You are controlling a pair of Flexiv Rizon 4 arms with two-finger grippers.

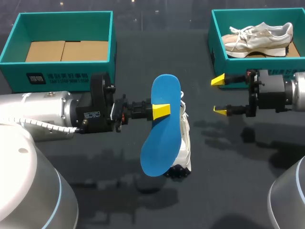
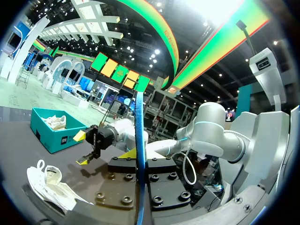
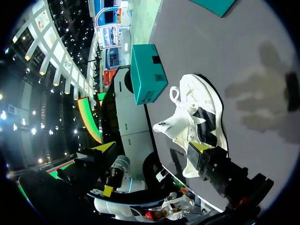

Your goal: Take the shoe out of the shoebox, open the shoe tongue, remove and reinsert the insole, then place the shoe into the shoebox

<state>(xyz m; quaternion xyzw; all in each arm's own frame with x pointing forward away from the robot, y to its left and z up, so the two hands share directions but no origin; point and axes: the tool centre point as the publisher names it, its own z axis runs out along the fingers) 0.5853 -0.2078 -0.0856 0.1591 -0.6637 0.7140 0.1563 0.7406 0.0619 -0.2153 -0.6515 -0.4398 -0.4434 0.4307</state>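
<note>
Standing at the upper left of the head view is a teal shoebox (image 1: 57, 76) with a cardboard floor. A second shoebox (image 1: 218, 52) at the upper right holds a beige-and-white sneaker (image 1: 259, 40) lying on its side. Both boxes are well apart from the middle of the dark table (image 1: 228, 167).

The left gripper (image 1: 161, 110) comes in from the left. Its fingers are clamped on the blue insole (image 1: 159, 143) about a third of the way down its length. One yellow tip presses on the near face and the other finger is hidden behind it. In the left wrist view the insole (image 2: 139, 140) shows edge-on, a thin blue line rising straight up between the fingers.

The insole's long axis runs from upper right to lower left of the head view, close to vertical, with its broad face to the camera.

The white shoe (image 1: 185, 138) lies on the table just right of the insole and partly behind it. Its length runs the same way, but toe and heel cannot be told apart.

The right gripper (image 1: 219, 95) hovers at the right in front of the second shoebox. Its fingers are spread wide with nothing between them, and it is apart from the shoe (image 3: 197, 122).
</note>
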